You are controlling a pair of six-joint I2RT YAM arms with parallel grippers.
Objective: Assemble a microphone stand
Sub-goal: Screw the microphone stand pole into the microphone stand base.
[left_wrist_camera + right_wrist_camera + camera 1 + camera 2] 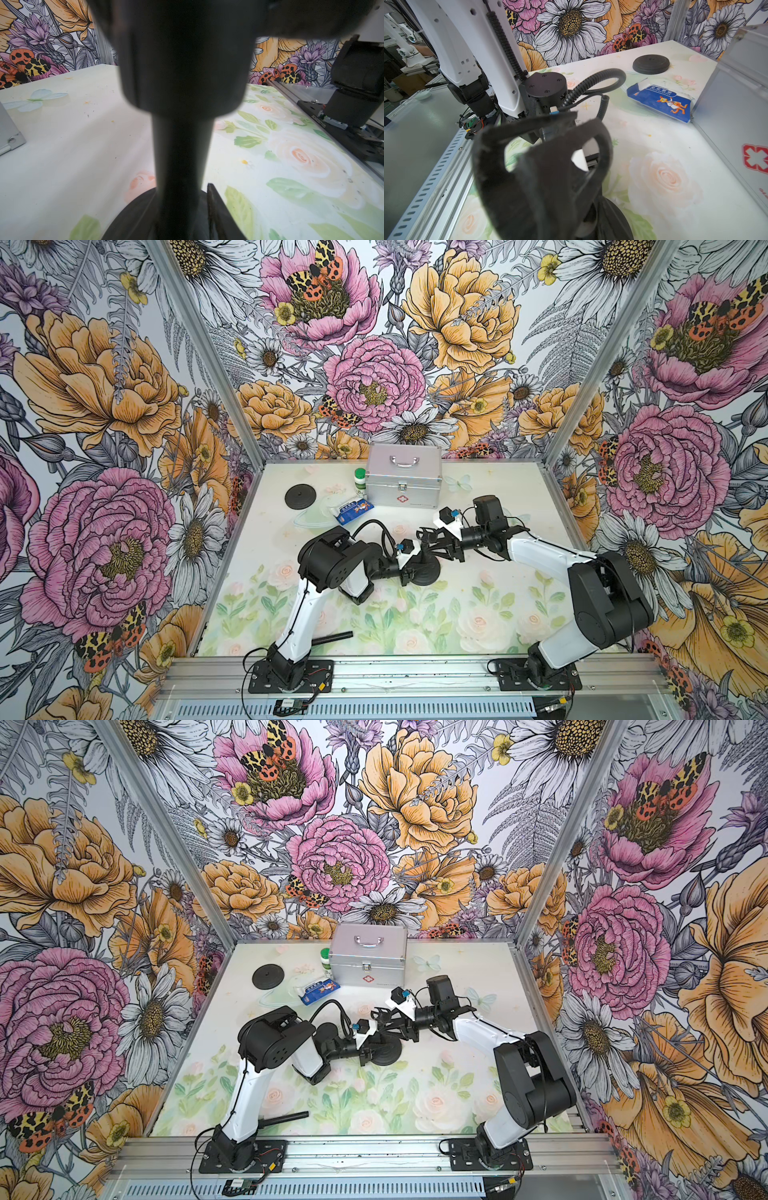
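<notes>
A black stand pole (179,158) rises upright from a round black base (430,572) mid-table. My left gripper (409,572) is shut on the pole just above the base; one finger (215,209) shows beside it, and the pole hides the other. A black microphone clip (542,166) sits at the pole's top, its thick lower end (185,62) filling the left wrist view. My right gripper (430,541) reaches in around the clip from the right. Its jaws are part open and closing. The base (614,218) lies below the clip.
A second round black base (300,494) lies at the back left. A loose black rod (332,637) rests near the front edge by the left arm. A silver first-aid case (403,481), a green-capped bottle (360,480) and a blue bandage packet (353,510) stand behind.
</notes>
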